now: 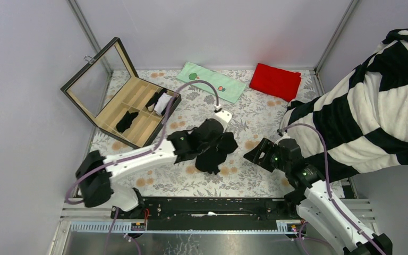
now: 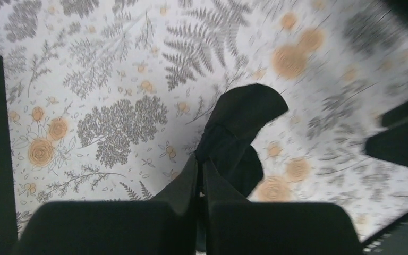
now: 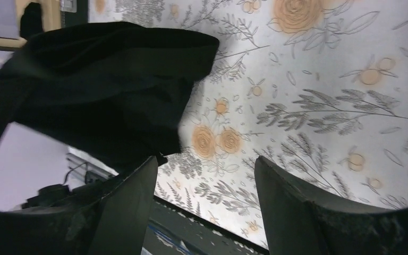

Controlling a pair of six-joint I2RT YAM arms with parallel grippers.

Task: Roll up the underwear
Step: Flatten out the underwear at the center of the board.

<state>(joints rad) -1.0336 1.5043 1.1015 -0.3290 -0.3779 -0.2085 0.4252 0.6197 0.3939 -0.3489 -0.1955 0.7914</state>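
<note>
A black underwear (image 1: 216, 147) hangs from my left gripper above the middle of the flowered table. My left gripper (image 1: 194, 144) reaches in from the left, and in the left wrist view its jaws are pressed together on an edge of the underwear (image 2: 240, 127), the gripper (image 2: 201, 161) shut on the cloth. My right gripper (image 1: 258, 152) stands open just right of the underwear. In the right wrist view the underwear (image 3: 106, 85) fills the upper left, beyond the left fingertip (image 3: 147, 166), and nothing sits between the fingers of the gripper (image 3: 204, 162). More rolled underwear (image 1: 126, 121) lies in the box.
An open wooden compartment box (image 1: 138, 93) with a glass lid stands at the back left. A green towel (image 1: 212, 82) and a red cloth (image 1: 275, 81) lie at the back. A black-and-white striped blanket (image 1: 374, 114) covers the right side.
</note>
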